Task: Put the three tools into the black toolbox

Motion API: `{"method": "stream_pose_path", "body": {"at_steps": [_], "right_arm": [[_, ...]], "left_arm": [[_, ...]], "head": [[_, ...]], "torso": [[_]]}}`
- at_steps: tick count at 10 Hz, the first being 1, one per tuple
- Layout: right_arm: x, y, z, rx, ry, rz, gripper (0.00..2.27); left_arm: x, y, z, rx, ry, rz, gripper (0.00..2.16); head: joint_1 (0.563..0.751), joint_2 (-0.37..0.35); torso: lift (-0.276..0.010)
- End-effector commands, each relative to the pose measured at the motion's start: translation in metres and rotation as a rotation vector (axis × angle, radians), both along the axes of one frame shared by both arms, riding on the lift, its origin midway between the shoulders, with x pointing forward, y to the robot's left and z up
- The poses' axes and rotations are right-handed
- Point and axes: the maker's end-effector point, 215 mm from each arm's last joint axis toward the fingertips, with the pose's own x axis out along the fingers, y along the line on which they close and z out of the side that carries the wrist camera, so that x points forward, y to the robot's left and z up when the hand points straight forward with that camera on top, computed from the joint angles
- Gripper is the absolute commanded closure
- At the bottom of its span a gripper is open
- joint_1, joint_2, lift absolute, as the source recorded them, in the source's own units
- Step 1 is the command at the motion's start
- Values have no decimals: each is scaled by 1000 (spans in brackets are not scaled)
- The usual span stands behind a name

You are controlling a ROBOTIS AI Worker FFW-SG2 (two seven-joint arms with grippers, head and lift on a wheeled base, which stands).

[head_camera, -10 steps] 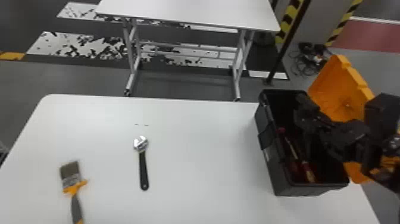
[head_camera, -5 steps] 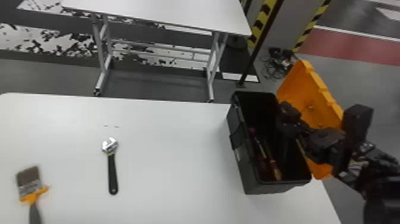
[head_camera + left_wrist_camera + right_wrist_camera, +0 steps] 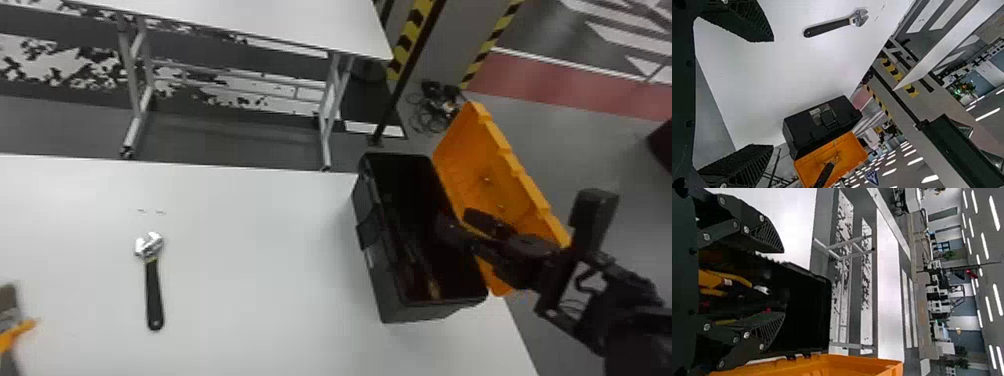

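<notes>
Plainly, wrench [image 3: 154,295] and paintbrush [image 3: 8,302] on the table [image 3: 250,260], right gripper [image 3: 456,223] spread at the black toolbox [image 3: 416,313]

In the head view, the right gripper is over the toolbox's opening, beside the raised orange lid [image 3: 487,175]. Its fingers stand wide apart in its wrist view, with a yellow-handled tool [image 3: 722,281] lying in the box between them in that view; whether they touch it, I cannot tell. From this gripper, the wrench lies well apart, near nine o'clock, its silver head toward twelve and black handle toward six. The paintbrush lies farther off, between eight and nine o'clock. The left gripper [image 3: 772,93] has its fingers spread, apart from the wrench.
</notes>
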Motion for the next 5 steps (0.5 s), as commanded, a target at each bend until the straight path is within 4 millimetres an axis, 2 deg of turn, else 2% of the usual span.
{"method": "stream_pose_path", "body": {"at_steps": [1,2,3,4,5], "right_arm": [[-31,43,12,114,26,33,73],[-52,77,14,198,68,69,83],[-76,112,8,299,151,109,90],[-88,141,8,342,158,138,93],[-96,164,4,381,171,166,93]], "left_arm": [[5,-4,-6,39,5,0,33],[11,-9,-12,76,13,0,22],[14,-15,-18,120,28,0,16],[17,-21,-23,156,51,0,12],[16,-21,-38,211,122,17,16]], "head": [[695,-292],[695,-251],[695,-192],[695,-156],[695,-85]], "torso": [[-51],[-51],[-51],[-51],[-51]]}}
